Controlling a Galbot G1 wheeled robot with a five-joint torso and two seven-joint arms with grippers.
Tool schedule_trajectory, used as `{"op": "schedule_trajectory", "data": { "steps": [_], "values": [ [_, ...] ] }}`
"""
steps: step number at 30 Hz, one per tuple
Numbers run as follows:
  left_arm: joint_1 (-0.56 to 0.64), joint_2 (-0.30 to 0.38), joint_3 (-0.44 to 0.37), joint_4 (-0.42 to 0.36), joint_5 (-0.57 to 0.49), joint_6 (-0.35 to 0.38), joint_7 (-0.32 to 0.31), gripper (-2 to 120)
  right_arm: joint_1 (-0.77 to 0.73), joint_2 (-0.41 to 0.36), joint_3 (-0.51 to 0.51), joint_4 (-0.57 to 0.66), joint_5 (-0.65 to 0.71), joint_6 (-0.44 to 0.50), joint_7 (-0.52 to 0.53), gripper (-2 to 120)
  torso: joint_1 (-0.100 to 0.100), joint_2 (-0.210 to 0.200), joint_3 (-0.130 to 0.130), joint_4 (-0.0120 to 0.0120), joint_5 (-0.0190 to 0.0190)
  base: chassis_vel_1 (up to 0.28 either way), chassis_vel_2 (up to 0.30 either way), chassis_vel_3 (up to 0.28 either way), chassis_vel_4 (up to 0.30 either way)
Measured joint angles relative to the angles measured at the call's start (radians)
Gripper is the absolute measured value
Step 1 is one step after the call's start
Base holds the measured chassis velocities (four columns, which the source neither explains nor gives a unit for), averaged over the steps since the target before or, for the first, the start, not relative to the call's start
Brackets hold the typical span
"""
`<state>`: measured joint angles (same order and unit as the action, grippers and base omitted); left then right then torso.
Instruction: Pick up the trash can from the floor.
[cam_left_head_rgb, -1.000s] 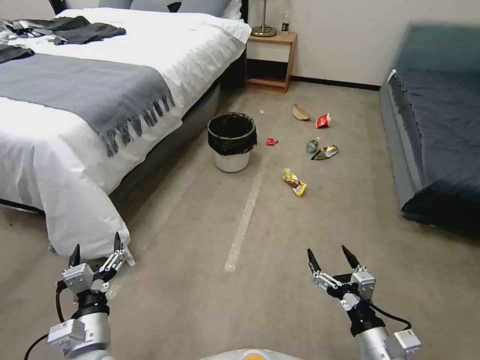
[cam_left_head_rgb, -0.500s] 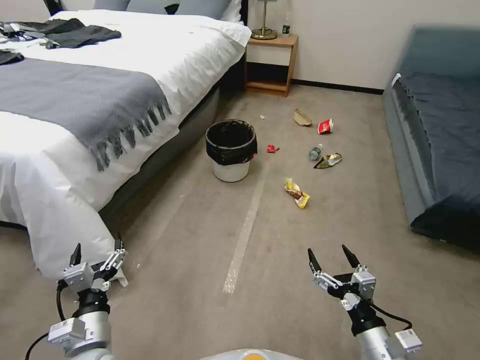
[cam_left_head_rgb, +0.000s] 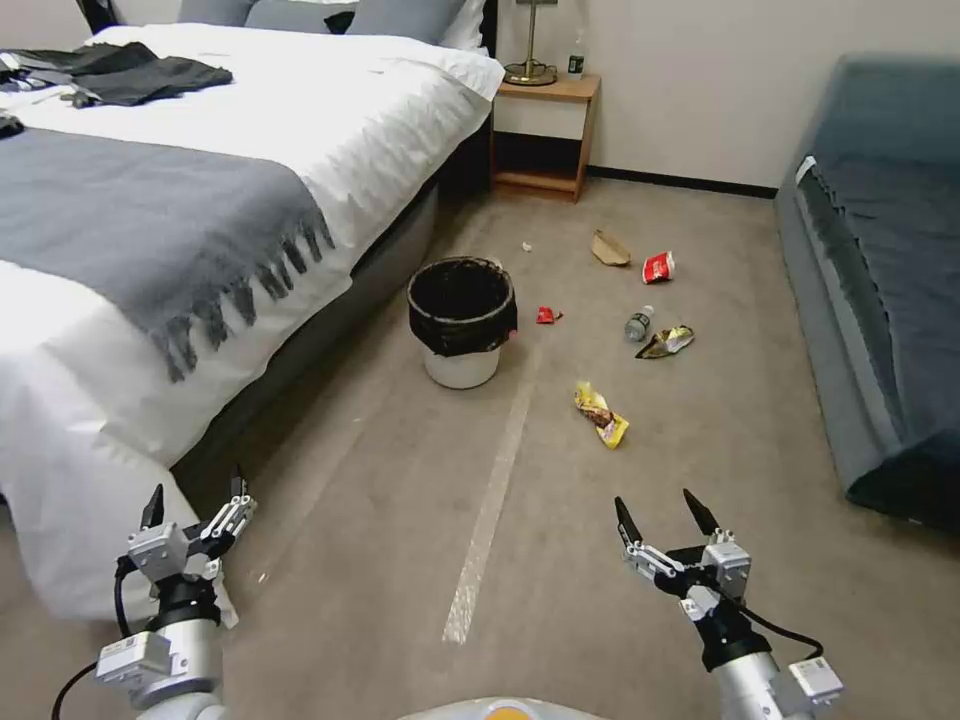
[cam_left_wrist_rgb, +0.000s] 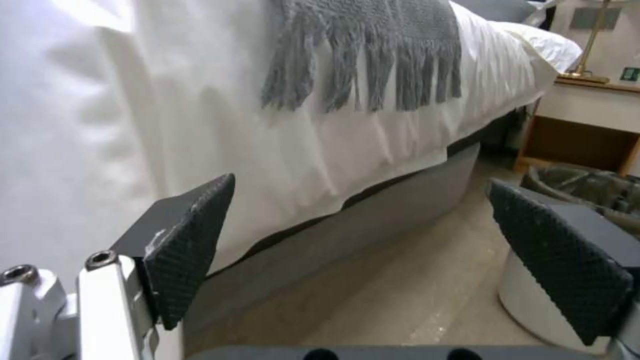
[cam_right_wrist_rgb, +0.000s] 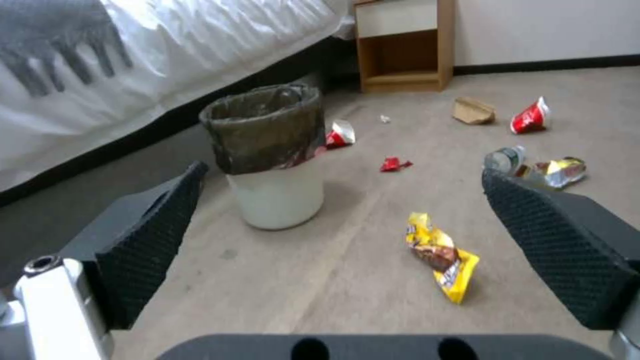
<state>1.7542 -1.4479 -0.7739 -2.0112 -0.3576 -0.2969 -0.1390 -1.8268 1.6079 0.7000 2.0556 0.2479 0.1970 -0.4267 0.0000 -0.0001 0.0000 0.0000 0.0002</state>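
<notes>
Down low, the left gripper (cam_left_head_rgb: 195, 493) hangs beside the white bed sheet (cam_left_head_rgb: 80, 500), fingers spread wide, holding nothing. The right gripper (cam_left_head_rgb: 660, 508) hovers over bare floor (cam_left_head_rgb: 350, 560), just as wide and empty. A tape strip (cam_left_head_rgb: 490, 505) runs ahead. A yellow wrapper (cam_left_head_rgb: 601, 414) lies right of it. Farther on, the trash can (cam_left_head_rgb: 461, 322) stands upright close to the bed (cam_left_head_rgb: 200, 190), with more litter scattered beyond.

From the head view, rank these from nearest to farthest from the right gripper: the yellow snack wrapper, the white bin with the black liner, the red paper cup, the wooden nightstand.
Right gripper, open, held low at the robot's right.
1. Yellow snack wrapper, just ahead on the carpet.
2. White plastic trash can with black bag liner, ahead-left beside the bed.
3. Red paper cup, farther ahead.
4. Wooden nightstand, at the far wall.
</notes>
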Motion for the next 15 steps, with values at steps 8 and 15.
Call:
{"op": "schedule_trajectory", "data": {
  "steps": [8,15],
  "values": [
    [-0.004,0.012,0.000,0.003,-0.008,0.003,0.006,93,0.002,0.000,0.000,-0.003,-0.004,0.002,-0.005,100,0.000,0.000,0.000,0.0000,-0.0002,-0.131,0.143,0.134,-0.140],
    [-0.009,0.019,0.001,0.004,-0.018,0.003,0.015,93,0.002,0.000,-0.001,-0.003,-0.008,0.003,-0.008,100,0.000,0.000,0.000,0.0002,-0.0002,-0.136,0.140,0.136,-0.133]
  ]
}}
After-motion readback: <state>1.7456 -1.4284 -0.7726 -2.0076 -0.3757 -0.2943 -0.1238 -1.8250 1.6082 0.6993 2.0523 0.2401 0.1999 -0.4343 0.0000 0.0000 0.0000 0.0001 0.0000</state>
